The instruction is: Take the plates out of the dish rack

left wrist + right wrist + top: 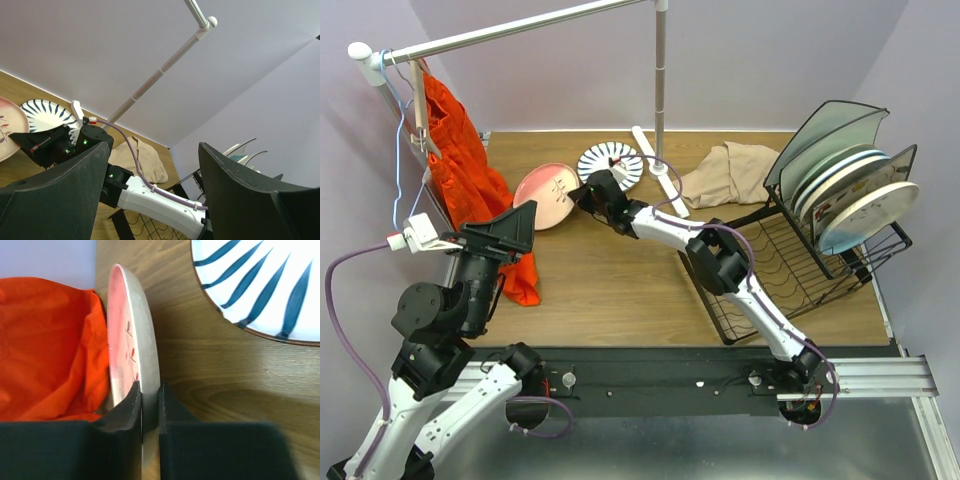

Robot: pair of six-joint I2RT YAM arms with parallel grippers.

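Right arm, far reach. My right gripper [150, 390] is clamped on the rim of the pink plate [131, 325]; the pads pinch the edge from both faces, with no gap showing.

From overhead, the plate runs off from my fingers toward 9 o'clock, face up and low over the table [620, 290]. I cannot tell whether its far edge is already resting on the wood.

The orange cloth [470, 170] lies against the plate's 9 o'clock side, touching or nearly so. The striped plate [610, 165] lies flat just beside my fingers at 1 o'clock, apart from the pink one.

My left gripper [505, 235] hangs raised near the orange cloth with its fingers spread wide and nothing between them.

The dish rack [780, 280] sits at 3 o'clock on the table, with more plates [855, 195] standing on edge in its upright slots. My right arm is the nearer one to it.

Judgement: the pink plate looks about set down. What counts is that the release has to draw back toward 3 o'clock, along the plate's own plane, without nudging the striped plate.
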